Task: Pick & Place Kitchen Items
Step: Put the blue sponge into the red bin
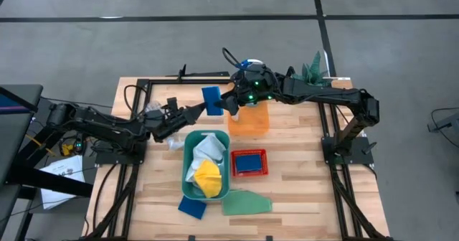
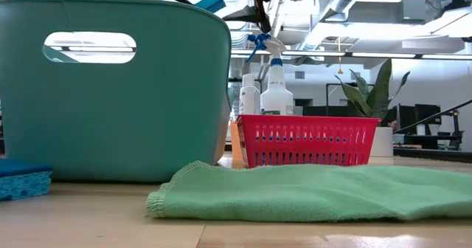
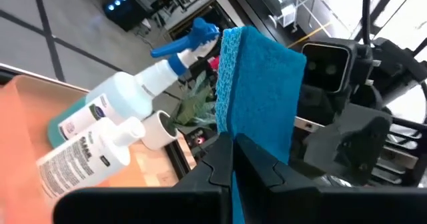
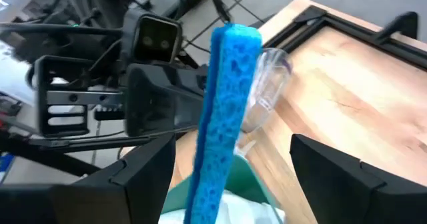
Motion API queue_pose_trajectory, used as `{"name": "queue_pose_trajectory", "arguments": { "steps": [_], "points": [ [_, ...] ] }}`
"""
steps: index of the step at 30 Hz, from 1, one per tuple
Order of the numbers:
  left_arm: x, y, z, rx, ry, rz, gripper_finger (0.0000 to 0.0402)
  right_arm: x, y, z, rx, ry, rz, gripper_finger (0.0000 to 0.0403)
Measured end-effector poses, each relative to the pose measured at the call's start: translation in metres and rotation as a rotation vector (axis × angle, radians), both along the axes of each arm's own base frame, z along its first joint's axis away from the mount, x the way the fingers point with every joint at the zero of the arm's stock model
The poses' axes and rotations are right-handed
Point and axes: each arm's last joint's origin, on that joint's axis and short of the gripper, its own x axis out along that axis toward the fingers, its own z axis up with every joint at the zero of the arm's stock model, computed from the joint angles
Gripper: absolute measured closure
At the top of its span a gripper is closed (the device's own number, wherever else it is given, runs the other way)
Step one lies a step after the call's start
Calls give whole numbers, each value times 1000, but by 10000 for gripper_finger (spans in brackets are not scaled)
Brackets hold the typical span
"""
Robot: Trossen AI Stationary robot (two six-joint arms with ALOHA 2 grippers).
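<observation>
Above the table's far middle, held upright on its long axis: thin blue rectangular sponge [image 1: 212,100], clenched midway along one long edge by left gripper [image 1: 199,110]. Straddling it from the opposite side, right gripper [image 1: 231,103], fingers spread wide, not yet touching.

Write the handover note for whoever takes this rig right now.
Left gripper: shut on a blue sponge, held in the air above the table.
Right gripper: open, fingers either side of that sponge, not closed.
Teal bin: white cloth and yellow cloth inside.
Red basket: another blue sponge inside.
Orange bin: spray bottle and small white bottle.
Near side: green cloth and blue sponge on the table.
</observation>
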Motion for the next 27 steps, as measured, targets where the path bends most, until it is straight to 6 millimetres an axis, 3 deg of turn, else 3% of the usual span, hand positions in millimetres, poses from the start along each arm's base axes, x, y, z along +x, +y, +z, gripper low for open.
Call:
{"name": "queue_pose_trajectory", "arguments": {
  "steps": [11,15,21,27],
  "points": [
    [-1,0,0,-8,-2,27,401,-2,-6,-2,18,20,-44,118],
    [-1,0,0,-9,-2,31,401,-3,-8,-2,18,20,-51,136],
    [-1,0,0,-9,0,31,401,-3,-10,-2,15,19,-44,217],
    [0,0,0,-7,1,11,401,-3,-9,-2,3,17,-4,351]
  ]
}}
